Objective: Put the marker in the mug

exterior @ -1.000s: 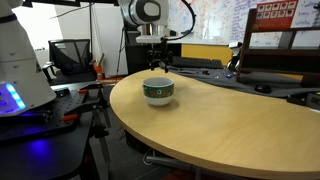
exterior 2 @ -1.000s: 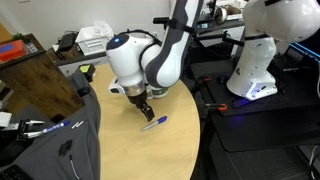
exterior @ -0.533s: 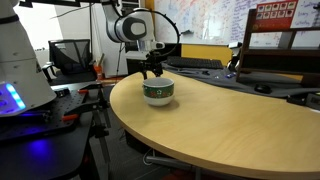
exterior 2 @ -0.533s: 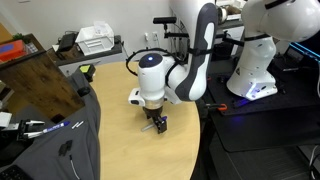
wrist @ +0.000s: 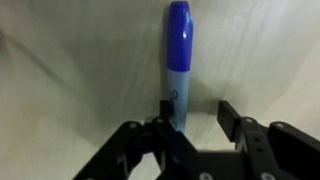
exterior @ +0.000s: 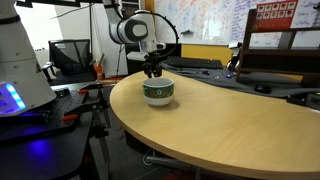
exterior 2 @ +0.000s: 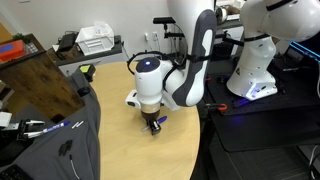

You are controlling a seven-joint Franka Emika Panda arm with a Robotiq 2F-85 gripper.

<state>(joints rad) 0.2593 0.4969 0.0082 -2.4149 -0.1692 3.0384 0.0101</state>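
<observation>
The marker (wrist: 178, 60), blue-capped with a blue and white barrel, lies on the tan table (wrist: 80, 70) and runs away from the wrist camera. My gripper (wrist: 197, 108) straddles its near end. The left finger (wrist: 168, 108) is against the barrel, while the right finger (wrist: 226, 112) stands clear of it with table showing between. In an exterior view the gripper (exterior 2: 155, 122) is down at the tabletop and covers the marker. The white mug (exterior: 158, 92) with a dark green band sits near the table's edge, with the gripper (exterior: 152, 72) just behind it.
A white robot body with a blue light stands beside the table (exterior: 15, 70) (exterior 2: 255, 60). A wooden box (exterior 2: 40, 80) and a grey cloth (exterior 2: 60, 150) lie at one side. A keyboard (exterior: 190, 63) sits further back, and the round table edge (exterior: 125, 115) is close to the mug.
The arm swung over and came down onto the marker during the last second. Since half a second ago it has barely moved, and the jaws have narrowed around the marker.
</observation>
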